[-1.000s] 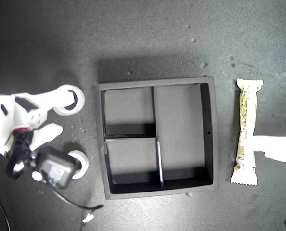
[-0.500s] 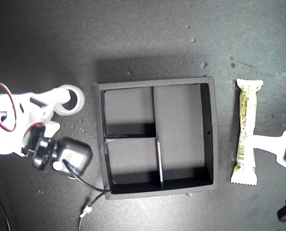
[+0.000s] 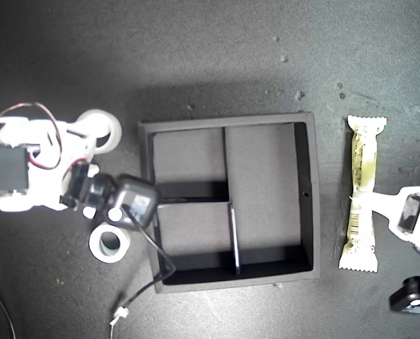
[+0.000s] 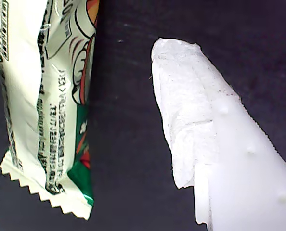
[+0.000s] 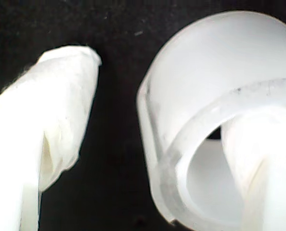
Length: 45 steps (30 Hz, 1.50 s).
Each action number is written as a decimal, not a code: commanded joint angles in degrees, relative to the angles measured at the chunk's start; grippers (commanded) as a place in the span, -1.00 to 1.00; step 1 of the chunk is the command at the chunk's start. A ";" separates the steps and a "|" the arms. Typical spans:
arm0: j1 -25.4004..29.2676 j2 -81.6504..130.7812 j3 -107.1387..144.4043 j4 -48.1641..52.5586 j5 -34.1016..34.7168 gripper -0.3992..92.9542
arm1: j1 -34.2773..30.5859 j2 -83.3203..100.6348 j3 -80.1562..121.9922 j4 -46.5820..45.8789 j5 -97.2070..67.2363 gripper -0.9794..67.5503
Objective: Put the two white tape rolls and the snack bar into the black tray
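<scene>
Both pincers gape: my second pincer (image 5: 148, 144) straddles a tape roll's (image 3: 100, 127) wall, my first pincer (image 4: 128, 120) beside the snack bar (image 3: 362, 191).

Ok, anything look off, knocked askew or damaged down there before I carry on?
Nothing stands out. The black tray sits square with all three compartments bare, the snack bar lies straight beside it on the exterior view's right, and both tape rolls lie intact on that view's left. Only pale specks dot the table.

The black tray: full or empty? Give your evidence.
Empty. All three compartments of the tray show bare black floor; both rolls and the bar lie outside.
</scene>
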 commanded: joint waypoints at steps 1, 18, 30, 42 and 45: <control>-0.62 -0.09 -2.46 -0.53 -0.09 -0.66 | 0.97 -1.32 -2.55 -2.55 -4.92 -0.24; -2.11 35.16 5.98 2.55 5.10 -0.99 | 6.06 -12.39 -0.97 -7.47 -11.95 -0.90; 1.67 21.62 -17.67 6.42 12.92 -0.99 | 1.93 -12.57 -37.44 18.63 -21.18 -0.95; 4.83 -2.02 -35.16 8.26 11.34 -0.99 | 2.02 -28.30 -61.17 2.37 -26.72 -0.93; 5.45 -4.39 -35.95 8.26 10.63 -0.99 | 0.97 -33.66 -66.71 2.20 -26.10 -0.92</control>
